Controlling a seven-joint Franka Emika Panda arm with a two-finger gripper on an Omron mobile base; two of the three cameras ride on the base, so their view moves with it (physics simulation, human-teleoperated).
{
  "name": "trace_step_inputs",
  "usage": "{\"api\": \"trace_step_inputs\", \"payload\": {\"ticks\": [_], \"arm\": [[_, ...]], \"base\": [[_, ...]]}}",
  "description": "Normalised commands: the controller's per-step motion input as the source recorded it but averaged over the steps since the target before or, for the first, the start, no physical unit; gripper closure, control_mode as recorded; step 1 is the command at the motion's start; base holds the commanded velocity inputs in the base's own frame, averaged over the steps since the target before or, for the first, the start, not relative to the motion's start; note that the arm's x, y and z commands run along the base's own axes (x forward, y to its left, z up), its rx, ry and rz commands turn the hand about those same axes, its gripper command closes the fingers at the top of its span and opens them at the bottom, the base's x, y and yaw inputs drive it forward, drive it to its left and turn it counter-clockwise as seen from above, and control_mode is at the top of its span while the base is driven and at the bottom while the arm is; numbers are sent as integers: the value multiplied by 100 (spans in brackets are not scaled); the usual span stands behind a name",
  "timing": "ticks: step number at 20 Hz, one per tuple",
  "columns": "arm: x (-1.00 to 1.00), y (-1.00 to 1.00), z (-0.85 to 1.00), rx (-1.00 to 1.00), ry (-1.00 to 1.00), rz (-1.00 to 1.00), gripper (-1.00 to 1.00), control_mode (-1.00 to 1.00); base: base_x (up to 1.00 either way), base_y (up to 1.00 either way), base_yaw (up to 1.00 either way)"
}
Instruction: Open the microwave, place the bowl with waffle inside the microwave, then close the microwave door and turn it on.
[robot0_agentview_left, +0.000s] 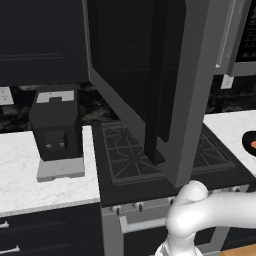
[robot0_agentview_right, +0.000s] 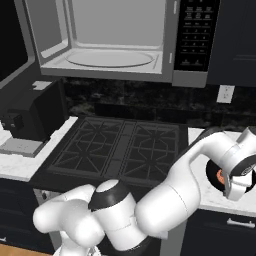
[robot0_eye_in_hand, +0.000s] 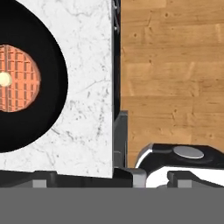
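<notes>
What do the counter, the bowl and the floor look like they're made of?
Counter: white marble or a stone look-alike, judging by its faint grey veining. Bowl: plain matte black, maybe ceramic or plastic; can't tell. Floor: wood planks, showing grain, knots and board seams.

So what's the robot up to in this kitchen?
It is about to heat a waffle. The microwave above the stove already has its door swung wide open, with nothing inside. The arm has reached to the counter right of the stove, where the bowl with the waffle sits. The tool hangs open beside the bowl and holds nothing. A coffee machine stands on the left counter.
</notes>
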Motion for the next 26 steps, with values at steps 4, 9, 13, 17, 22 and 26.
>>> {"api": "trace_step_inputs", "payload": {"ticks": [4,9,13,17,22,26], "arm": [[19,0,-24,0,0,-4,-100,-100],[10,-8,-18,0,0,-9,-100,-100],[9,0,-10,0,0,-16,-100,-100],[15,0,-14,0,0,-19,-100,-100],[0,0,-10,0,0,-10,-100,-100],[4,-4,-17,0,0,0,-100,-100]], "base": [[0,0,0],[0,0,0],[0,0,0],[0,0,0],[0,0,0],[0,0,0]]}}
